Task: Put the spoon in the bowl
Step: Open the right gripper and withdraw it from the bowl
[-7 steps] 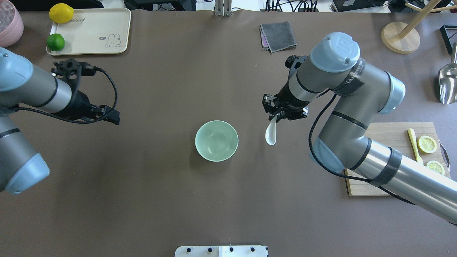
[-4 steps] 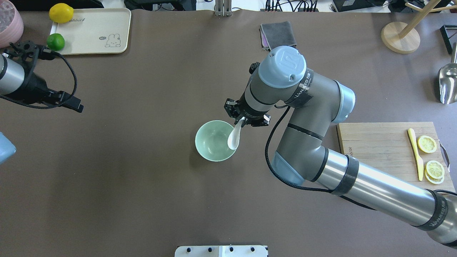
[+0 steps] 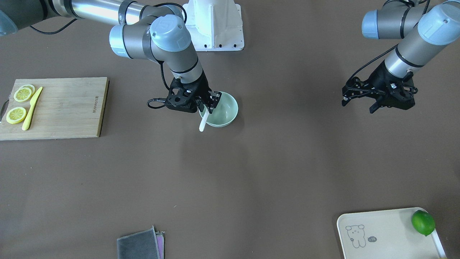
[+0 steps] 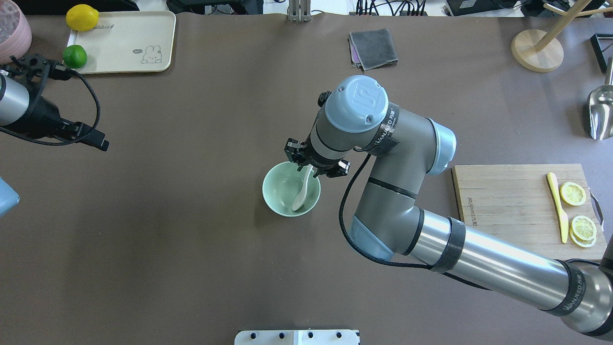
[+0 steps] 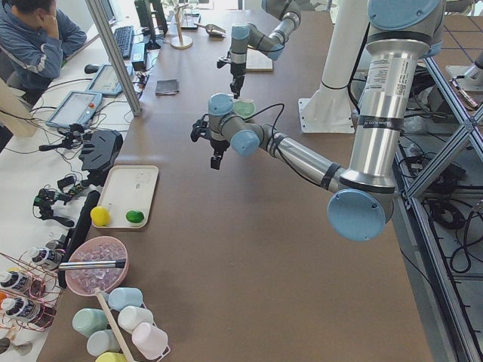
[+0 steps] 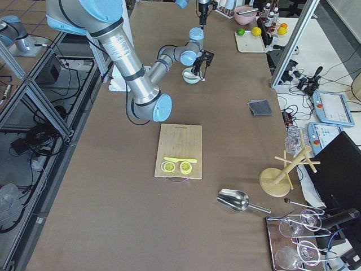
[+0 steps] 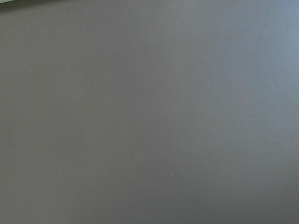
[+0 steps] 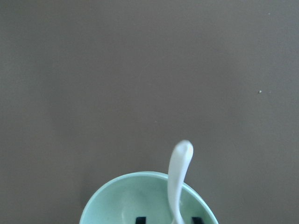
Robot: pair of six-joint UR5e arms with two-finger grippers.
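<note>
My right gripper (image 4: 312, 166) hangs over the far rim of the bowl (image 4: 270, 191), fingers spread either side of the spoon (image 4: 300, 194) and not pinching it (the wrist view shows the gaps). The spoon lies in the bowl, scoop down, handle propped over the rim. Well apart, my left gripper (image 3: 359, 104) hangs spread above the table (image 4: 191, 263).

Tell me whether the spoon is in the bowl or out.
In. The spoon has its scoop inside the bowl, and its handle leans out over the rim, under the right gripper.
</note>
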